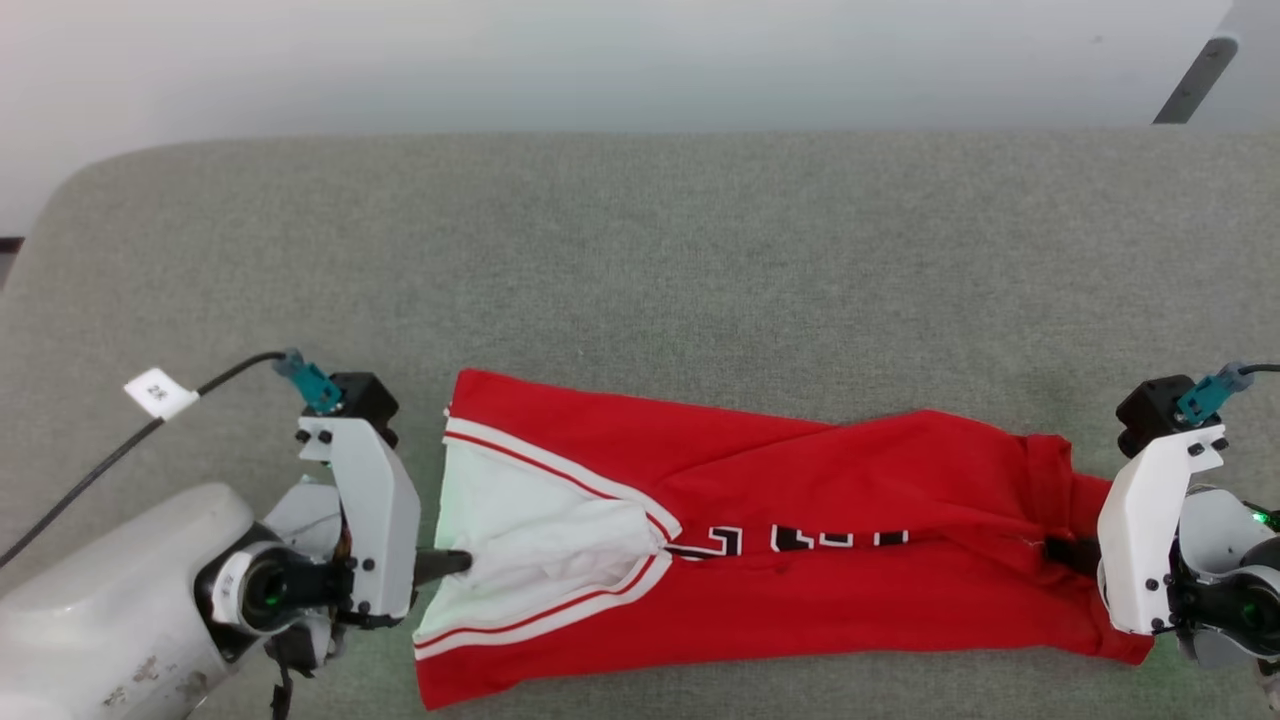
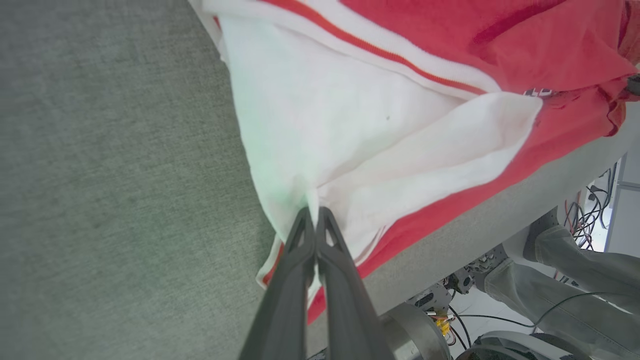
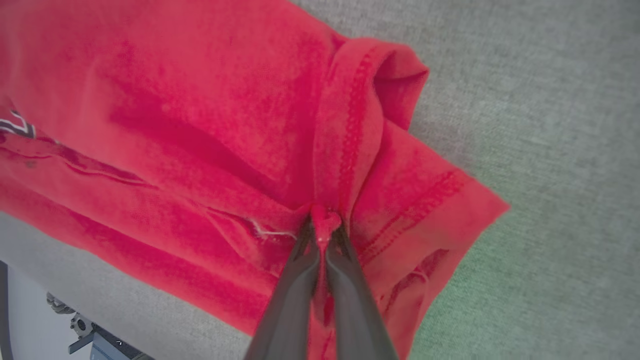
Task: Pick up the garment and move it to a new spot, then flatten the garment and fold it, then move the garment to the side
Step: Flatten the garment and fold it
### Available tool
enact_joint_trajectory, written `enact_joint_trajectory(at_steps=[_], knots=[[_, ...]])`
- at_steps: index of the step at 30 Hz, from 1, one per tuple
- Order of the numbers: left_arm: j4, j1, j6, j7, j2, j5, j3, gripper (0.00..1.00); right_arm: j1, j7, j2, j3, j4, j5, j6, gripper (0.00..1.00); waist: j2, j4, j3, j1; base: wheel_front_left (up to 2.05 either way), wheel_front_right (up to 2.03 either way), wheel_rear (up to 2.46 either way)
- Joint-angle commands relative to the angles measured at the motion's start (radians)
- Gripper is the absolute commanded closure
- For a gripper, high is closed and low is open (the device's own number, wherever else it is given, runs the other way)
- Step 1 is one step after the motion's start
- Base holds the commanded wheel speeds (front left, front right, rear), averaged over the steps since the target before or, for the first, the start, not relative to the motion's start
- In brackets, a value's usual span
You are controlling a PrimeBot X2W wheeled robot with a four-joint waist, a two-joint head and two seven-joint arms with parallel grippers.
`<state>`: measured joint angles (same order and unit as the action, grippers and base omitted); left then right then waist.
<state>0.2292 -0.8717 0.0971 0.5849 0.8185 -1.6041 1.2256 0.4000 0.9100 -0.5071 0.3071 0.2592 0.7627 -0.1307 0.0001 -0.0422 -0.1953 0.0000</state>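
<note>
Lengthwise, the garment (image 1: 850, 600) lies along the near edge of a grey, coarse-woven padded surface (image 1: 640, 250) with rounded far corners. It is drawn out from left to right into a long, roughly rectangular band between the two grippers. Its body is soft red knit, folded over on itself so that a diagonal crease runs across the upper layer. The black, white-outlined block letters (image 1: 800, 540) peek out only as a thin strip at the fold in the middle.

At the left end a white sleeve (image 1: 530, 540) opens into a wedge shape, edged with red-and-white stripe trim. The left gripper (image 1: 462, 562) comes in from the left, and its two long dark fingers (image 2: 300, 260) are pressed together, pinching a pleat of the white sleeve cloth at their tips. In the left wrist view the cloth fans out from that pinch, and the garment's near red edge runs close along the edge of the surface.

At the right end the stitched red hem (image 3: 350, 125) is bunched and curled. The right gripper (image 1: 1052, 550) reaches in from the right, its fingers (image 3: 300, 270) closed on a small nub of red fabric just beside the hem seam, with wrinkles spreading from the grip.

A black cable bearing a white tag (image 1: 160, 393) crosses the surface behind the left wrist.
</note>
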Motion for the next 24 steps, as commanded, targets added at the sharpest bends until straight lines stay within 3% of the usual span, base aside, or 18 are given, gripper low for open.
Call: enact_joint_trajectory(at_steps=[1,2,3,4,14,21,24], knots=[[0.005,0.013,-0.006,-0.003,-0.002,-0.003,-0.002,0.33,0.007,0.006,0.001,0.004,0.004,-0.002,0.0,0.67,-0.0001,0.002,0.015,0.0,0.0,0.0,0.0],[0.011,0.013,-0.01,-0.008,-0.006,-0.002,-0.003,0.11,0.008,0.01,0.001,0.003,0.008,-0.001,0.0,0.61,-0.0001,0.0,0.023,0.0,0.0,0.0,0.0],[0.017,0.017,-0.009,-0.011,-0.008,-0.006,-0.007,0.0,0.009,0.01,0.002,0.004,0.006,-0.001,0.0,0.37,-0.0001,-0.001,0.031,0.0,0.0,0.0,0.0],[0.022,0.02,-0.01,-0.016,-0.009,-0.005,-0.008,0.0,0.009,0.008,0.002,0.005,0.006,-0.003,0.0,0.0,-0.0001,-0.002,0.039,0.0,0.0,0.0,0.0],[0.038,0.058,-0.039,-0.143,0.003,0.024,-0.039,0.0,-0.007,0.001,0.013,0.003,0.008,0.001,0.0,0.0,-0.0001,-0.007,0.149,0.0,0.0,0.0,0.0],[0.008,0.117,-0.065,-0.379,0.031,0.119,-0.066,0.0,-0.051,-0.059,0.023,-0.038,-0.012,0.004,0.0,0.0,-0.0001,-0.018,0.215,0.0,0.0,0.0,0.0],[-0.009,0.155,-0.056,-0.503,0.051,0.163,-0.084,0.0,-0.073,-0.08,0.02,-0.061,-0.014,-0.008,0.0,0.0,-0.0001,-0.025,0.227,0.0,0.0,0.0,0.0]])
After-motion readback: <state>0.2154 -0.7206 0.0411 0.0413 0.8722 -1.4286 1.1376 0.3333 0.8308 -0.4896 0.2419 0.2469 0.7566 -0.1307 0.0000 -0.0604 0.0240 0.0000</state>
